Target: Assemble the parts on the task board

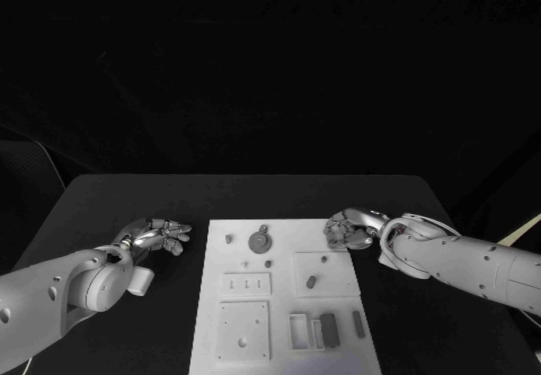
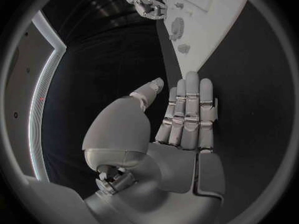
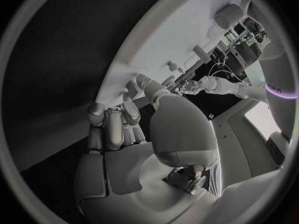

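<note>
Black table (image 1: 124, 199), set against a dark background, carrying all items listed below.

Board (image 1: 282, 293): white plate at the table's centre, long side running away from the robot. Raised white blocks sit on it: one square at the near left corner, a slotted one above that, another square at mid right, and a small open frame near the front edge.

Left hand (image 1: 155, 234): resting over bare table just beside the board's far left corner, apart from it. The left wrist view shows its fingers (image 2: 190, 109) straight and side by side, thumb out, palm empty.

Right hand (image 1: 347, 229): at the board's far right corner, over its edge, fingers curled inward. Whether they pinch anything cannot be told.

Parts, grey: a round disc (image 1: 262, 241) near the far edge; a dark bar (image 1: 329, 329) standing beside the frame; a slim bar (image 1: 359, 323) to its right; a short peg (image 1: 311, 281) on the right square; a small stub (image 1: 230, 238) left of the disc.
</note>
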Available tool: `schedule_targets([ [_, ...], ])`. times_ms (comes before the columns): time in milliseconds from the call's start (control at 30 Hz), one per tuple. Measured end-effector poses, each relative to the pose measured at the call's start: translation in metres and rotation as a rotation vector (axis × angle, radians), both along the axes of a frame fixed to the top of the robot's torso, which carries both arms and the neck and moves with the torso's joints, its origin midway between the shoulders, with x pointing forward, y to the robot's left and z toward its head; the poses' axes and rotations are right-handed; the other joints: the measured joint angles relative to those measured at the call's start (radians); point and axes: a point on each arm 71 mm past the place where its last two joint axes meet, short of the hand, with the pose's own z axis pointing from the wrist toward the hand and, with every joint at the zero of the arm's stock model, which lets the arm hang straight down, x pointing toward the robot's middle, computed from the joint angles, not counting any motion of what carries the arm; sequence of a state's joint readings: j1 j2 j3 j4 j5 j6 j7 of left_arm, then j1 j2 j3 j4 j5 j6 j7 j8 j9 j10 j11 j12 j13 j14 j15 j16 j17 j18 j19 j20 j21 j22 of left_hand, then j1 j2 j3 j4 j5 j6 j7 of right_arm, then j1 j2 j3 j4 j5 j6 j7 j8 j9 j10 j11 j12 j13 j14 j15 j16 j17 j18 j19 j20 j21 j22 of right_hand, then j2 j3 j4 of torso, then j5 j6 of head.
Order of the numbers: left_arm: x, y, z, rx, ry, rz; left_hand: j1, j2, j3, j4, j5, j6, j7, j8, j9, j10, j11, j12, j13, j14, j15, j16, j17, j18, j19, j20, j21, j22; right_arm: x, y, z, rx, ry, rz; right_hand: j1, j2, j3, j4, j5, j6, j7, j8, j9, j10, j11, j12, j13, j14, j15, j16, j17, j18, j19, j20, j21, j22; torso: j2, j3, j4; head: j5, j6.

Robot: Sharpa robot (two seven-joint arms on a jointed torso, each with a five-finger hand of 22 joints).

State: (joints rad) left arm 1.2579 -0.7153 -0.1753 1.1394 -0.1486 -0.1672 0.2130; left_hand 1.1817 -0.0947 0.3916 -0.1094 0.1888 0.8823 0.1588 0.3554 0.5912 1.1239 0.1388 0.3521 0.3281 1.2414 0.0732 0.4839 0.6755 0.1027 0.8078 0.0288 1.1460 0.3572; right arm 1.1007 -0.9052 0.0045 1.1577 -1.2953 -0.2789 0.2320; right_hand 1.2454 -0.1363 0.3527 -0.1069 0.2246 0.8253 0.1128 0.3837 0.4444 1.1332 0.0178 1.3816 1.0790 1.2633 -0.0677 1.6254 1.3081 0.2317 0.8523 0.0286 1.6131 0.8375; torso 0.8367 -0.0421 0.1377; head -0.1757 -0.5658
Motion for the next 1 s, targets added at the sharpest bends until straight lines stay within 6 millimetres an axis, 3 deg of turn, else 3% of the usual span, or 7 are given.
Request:
schedule_targets([
  [200, 0.0000, 0.0000, -0.0001, 0.000, 0.000, 0.000, 0.000, 0.000, 0.000, 0.000, 0.000, 0.000, 0.000, 0.000, 0.000, 0.000, 0.000, 0.000, 0.000, 0.000, 0.000, 0.000, 0.000, 0.000, 0.000, 0.000, 0.000, 0.000, -0.0005, -0.0004, -0.0001, 0.000, -0.001, 0.001, 0.012, 0.012, 0.017, -0.007, 0.000, 0.029, -0.002, 0.008, 0.004, 0.004, -0.004, 0.005, 0.001, 0.016, -0.004, 0.009, 0.000, 0.000, 0.000, 0.000, 0.005, 0.001, 0.000, -0.0001, 0.0007, 0.000, -0.001],
  [800, -0.0002, -0.0003, -0.0002, 0.000, 0.000, -0.001, 0.000, 0.000, 0.000, 0.000, 0.000, 0.000, 0.000, 0.000, 0.000, 0.000, 0.000, 0.000, 0.000, 0.000, 0.000, -0.004, 0.001, 0.000, 0.000, 0.000, 0.000, 0.000, -0.0007, -0.0003, -0.0002, 0.004, -0.005, 0.002, 0.021, 0.021, 0.029, -0.008, 0.000, 0.036, -0.003, 0.007, 0.003, 0.006, -0.006, 0.009, 0.001, 0.032, -0.004, 0.019, 0.000, 0.000, 0.004, -0.004, 0.009, 0.003, 0.000, -0.0004, -0.0001, 0.000, -0.002],
  [1000, -0.0002, -0.0003, -0.0001, 0.000, 0.000, -0.001, 0.000, 0.000, 0.000, 0.000, 0.000, 0.000, 0.000, 0.000, 0.000, 0.000, 0.000, 0.000, 0.000, 0.000, 0.000, -0.004, 0.001, 0.000, 0.000, 0.000, 0.000, 0.000, -0.0012, 0.0005, -0.0011, 0.015, -0.009, -0.002, 0.016, 0.032, 0.042, -0.005, 0.000, 0.070, -0.009, 0.029, 0.011, 0.019, -0.014, 0.023, 0.002, 0.087, -0.008, 0.027, 0.000, 0.000, 0.014, -0.004, 0.025, 0.007, 0.000, -0.0004, -0.0001, 0.000, -0.002],
])
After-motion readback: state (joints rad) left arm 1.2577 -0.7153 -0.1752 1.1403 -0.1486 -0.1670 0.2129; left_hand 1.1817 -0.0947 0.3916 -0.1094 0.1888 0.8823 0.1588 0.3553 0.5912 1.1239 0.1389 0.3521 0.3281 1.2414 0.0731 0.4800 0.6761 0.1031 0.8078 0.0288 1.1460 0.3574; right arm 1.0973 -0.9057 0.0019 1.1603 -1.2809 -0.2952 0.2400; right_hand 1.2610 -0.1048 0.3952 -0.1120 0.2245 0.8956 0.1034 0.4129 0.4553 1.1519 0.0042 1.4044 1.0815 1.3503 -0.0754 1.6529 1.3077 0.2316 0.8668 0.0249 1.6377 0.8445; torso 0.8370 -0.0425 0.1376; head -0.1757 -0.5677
